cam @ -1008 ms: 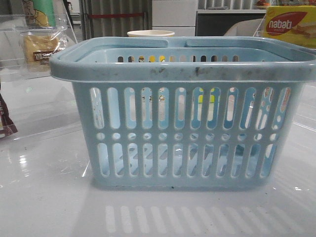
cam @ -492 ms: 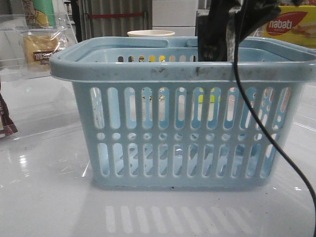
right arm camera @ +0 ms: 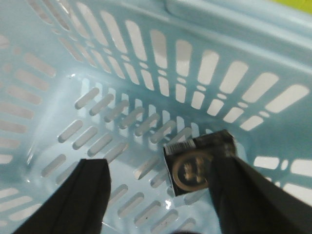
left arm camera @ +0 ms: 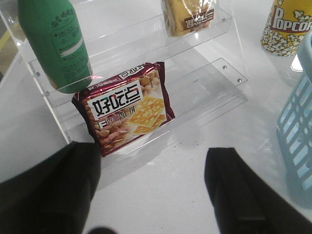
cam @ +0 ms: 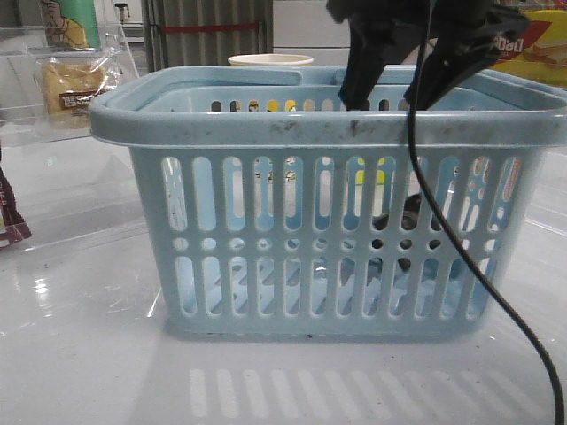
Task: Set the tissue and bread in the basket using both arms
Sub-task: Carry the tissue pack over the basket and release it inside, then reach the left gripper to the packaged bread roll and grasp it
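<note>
The light-blue basket stands mid-table. My right gripper hangs open over its right half, fingers spread. In the right wrist view the gripper is open above the basket floor. A small dark pack with a round gold mark, apparently the tissue, lies inside, partly behind one finger; it shows through the slots. The bagged bread sits on a clear shelf at the far left, also in the left wrist view. My left gripper is open and empty over the table before the shelf.
The clear stepped shelf also holds a green bottle and a red biscuit pack. A popcorn cup stands behind the basket. A yellow-red Nabati box sits at the far right.
My right arm came in over the basket, first with narrow fingers. Now the fingers are spread and the dark pack lies down inside the basket.
</note>
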{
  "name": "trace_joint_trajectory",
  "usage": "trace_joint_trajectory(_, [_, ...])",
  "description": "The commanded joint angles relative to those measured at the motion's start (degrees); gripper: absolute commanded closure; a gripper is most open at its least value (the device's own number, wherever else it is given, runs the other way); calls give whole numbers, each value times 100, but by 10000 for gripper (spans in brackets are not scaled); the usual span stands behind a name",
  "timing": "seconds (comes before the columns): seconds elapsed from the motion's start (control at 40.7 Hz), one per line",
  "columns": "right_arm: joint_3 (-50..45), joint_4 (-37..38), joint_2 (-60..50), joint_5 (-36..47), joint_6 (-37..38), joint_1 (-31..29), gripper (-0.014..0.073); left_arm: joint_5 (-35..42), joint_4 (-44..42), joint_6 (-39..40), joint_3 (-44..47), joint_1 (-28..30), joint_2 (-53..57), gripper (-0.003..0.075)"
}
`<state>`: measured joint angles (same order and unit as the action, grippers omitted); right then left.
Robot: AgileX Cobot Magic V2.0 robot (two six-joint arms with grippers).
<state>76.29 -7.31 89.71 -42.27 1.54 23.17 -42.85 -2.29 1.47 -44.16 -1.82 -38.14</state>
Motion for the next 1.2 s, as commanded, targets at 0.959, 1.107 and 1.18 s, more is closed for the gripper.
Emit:
trace_joint_trajectory(0.959, [-2063,50,-4368,-418,-978,29,53,887,328,-34,-212,-53,-659,202])
trace_joint_trajectory(1.107, [-2063,50,-4361,-413,-978,29,53,1442,349,-147,-448,-162,-1453,142])
trace_joint_trajectory(1.18, [-2063,50,-4361,-413,-978,29,53,1709,349,-147,-674,-192,-1896,101])
